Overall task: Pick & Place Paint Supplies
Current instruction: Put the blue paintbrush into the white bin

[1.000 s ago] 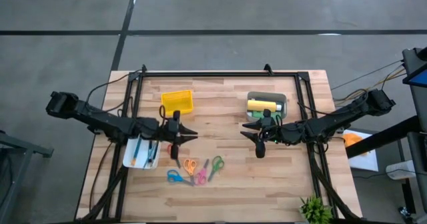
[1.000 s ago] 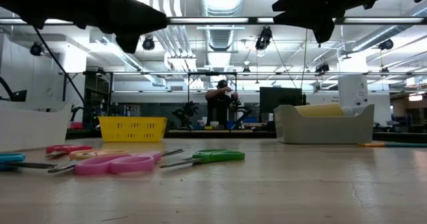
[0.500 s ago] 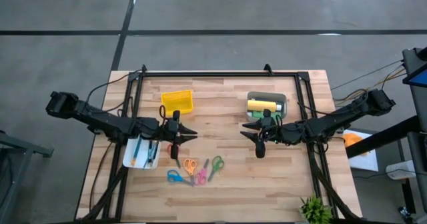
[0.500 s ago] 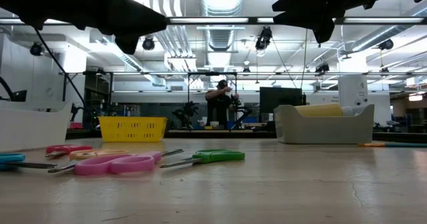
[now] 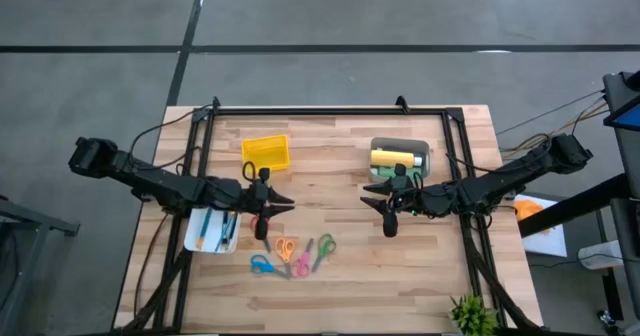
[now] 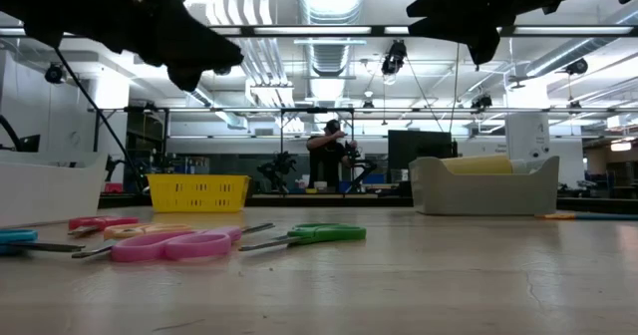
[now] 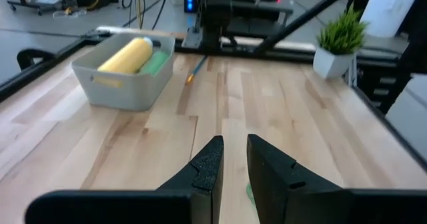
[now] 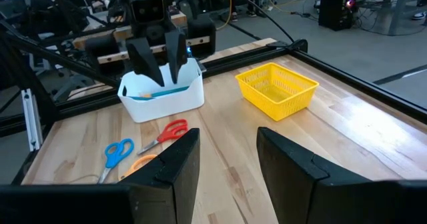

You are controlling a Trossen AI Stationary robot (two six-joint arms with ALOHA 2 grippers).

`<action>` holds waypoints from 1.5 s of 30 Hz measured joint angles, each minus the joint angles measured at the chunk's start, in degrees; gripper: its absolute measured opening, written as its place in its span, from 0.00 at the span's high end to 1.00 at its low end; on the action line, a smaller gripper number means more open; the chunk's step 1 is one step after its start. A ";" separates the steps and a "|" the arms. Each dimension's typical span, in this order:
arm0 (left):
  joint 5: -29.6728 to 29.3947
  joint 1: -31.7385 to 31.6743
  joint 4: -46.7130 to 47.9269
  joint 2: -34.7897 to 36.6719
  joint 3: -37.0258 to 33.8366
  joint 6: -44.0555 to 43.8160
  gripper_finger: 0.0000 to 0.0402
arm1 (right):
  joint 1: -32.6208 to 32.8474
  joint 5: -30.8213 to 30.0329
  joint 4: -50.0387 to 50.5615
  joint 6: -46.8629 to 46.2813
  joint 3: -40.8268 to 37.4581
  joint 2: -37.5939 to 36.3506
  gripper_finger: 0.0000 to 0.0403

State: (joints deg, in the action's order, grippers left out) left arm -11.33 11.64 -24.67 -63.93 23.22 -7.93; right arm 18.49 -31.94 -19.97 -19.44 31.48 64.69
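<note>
A yellow paint bottle (image 5: 391, 157) and a green one (image 7: 155, 61) lie in a grey bin (image 5: 424, 151) at the table's far right. Thin brushes (image 5: 214, 226) lie in a white bin (image 5: 192, 242) at the left. One more thin brush (image 7: 197, 67) lies flat on the table beyond the grey bin. My left gripper (image 5: 288, 201) hovers above the table beside the white bin, its fingers (image 7: 211, 159) a little apart with nothing between them. My right gripper (image 5: 366, 195) hovers near the grey bin, open and empty, facing the left one.
A yellow basket (image 5: 265, 153) stands at the far left of centre. Several coloured scissors (image 5: 292, 256) lie on the table near the front. A small potted plant (image 5: 470, 316) stands at the near right corner. A black frame (image 5: 330, 109) borders the table.
My left gripper has tipped its fingertips slightly down toward the table while staying in place. Its opening looks the same.
</note>
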 joint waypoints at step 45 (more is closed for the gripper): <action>0.00 0.00 12.55 -0.03 -0.02 -1.04 0.82 | -0.82 10.53 86.99 -39.07 24.08 -2.32 0.63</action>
State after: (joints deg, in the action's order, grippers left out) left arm -11.33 11.64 -12.12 -63.96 23.20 -8.97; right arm 17.67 -21.42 67.03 -58.51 55.56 62.36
